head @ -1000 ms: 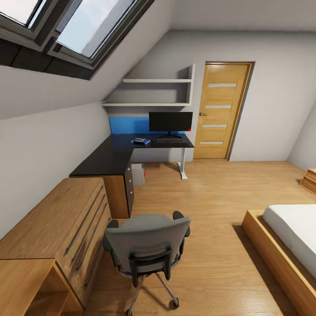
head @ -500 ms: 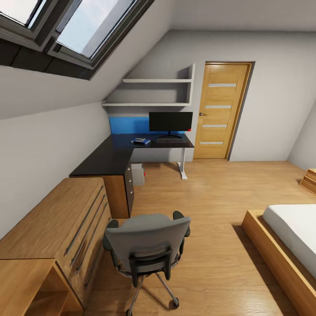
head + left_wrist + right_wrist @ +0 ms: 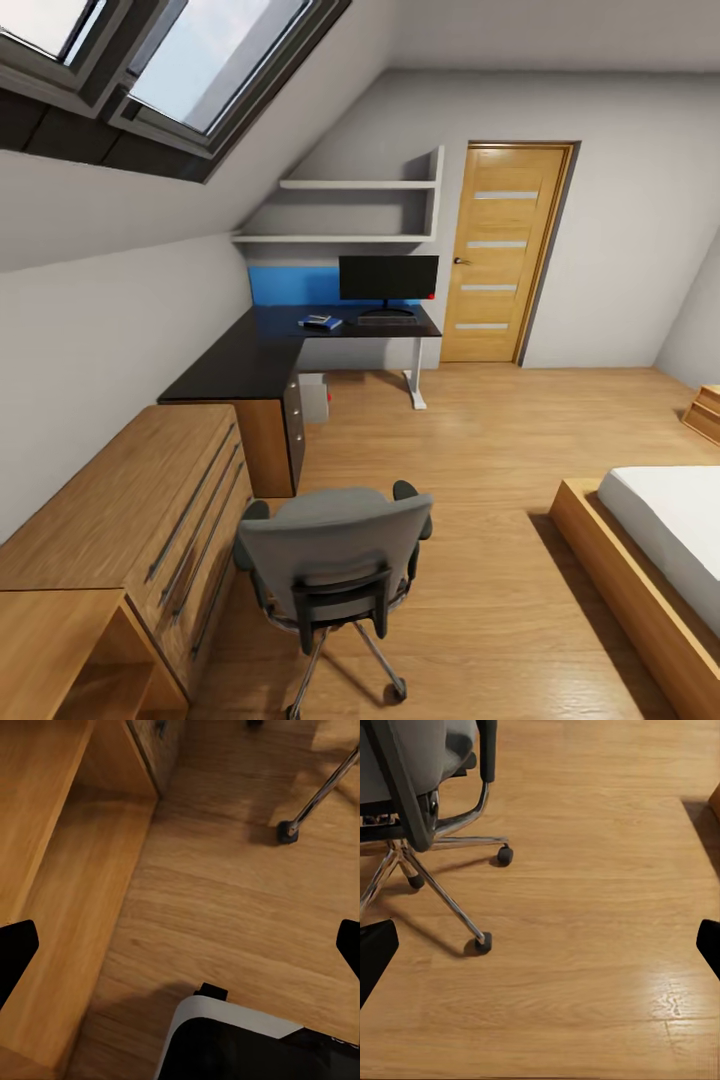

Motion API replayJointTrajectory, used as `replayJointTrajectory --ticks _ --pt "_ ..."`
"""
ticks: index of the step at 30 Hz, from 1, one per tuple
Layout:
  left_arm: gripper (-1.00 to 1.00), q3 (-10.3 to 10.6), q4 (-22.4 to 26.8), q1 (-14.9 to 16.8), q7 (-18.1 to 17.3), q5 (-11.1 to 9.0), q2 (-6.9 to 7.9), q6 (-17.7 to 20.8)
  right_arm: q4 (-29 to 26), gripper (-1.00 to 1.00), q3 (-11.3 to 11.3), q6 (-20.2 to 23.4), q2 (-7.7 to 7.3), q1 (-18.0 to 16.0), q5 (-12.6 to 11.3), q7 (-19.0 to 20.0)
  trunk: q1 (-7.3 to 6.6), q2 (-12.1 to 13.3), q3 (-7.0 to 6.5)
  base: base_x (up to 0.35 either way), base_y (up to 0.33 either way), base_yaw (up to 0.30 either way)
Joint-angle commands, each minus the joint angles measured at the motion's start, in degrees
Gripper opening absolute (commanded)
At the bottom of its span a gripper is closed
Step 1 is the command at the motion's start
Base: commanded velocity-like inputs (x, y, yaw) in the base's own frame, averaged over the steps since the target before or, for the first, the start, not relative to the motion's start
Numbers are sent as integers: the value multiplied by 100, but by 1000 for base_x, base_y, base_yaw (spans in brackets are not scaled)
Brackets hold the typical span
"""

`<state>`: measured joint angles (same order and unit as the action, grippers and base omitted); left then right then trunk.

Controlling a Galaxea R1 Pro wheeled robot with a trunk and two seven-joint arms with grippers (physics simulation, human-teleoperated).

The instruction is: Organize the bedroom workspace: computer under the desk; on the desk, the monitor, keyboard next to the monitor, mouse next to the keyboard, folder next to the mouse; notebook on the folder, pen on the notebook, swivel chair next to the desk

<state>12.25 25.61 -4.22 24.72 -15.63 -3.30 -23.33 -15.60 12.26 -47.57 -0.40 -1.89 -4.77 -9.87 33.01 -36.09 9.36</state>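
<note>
Both grippers — left (image 3: pixel 180 945), right (image 3: pixel 540 945) — spread wide over bare plank floor (image 3: pixel 480 440). Nearest, swivel chair (image 3: pixel 335 560), well short of the desk (image 3: pixel 270 350). On the desk: monitor (image 3: pixel 388 278), keyboard (image 3: pixel 388 320) in front, blue folder (image 3: pixel 320 322) beside it. Under the desk — grey computer (image 3: pixel 314 397)

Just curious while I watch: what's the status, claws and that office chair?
Both claws open, holding nothing, above bare floor. Swivel chair out in the room, apart from the desk. Monitor on the desk. Wooden cabinet close beside the chair.
</note>
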Motion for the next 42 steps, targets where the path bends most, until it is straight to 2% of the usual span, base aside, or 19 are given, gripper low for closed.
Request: replayJointTrajectory --ticks 1,7,42 --pt "100 51 3 1 42 -43 5 -35 3 100 47 -16 -6 -4 -50 -16 3 -6 8 0 -113 0" --pt "100 73 32 0 42 -22 -6 -63 4 100 48 -15 -19 -4 -46 -15 3 -6 8 0 -17 0" --pt "100 44 141 1 104 -52 -6 -33 13 100 48 -11 -13 -4 -33 -14 771 -1410 636 0 0 0"
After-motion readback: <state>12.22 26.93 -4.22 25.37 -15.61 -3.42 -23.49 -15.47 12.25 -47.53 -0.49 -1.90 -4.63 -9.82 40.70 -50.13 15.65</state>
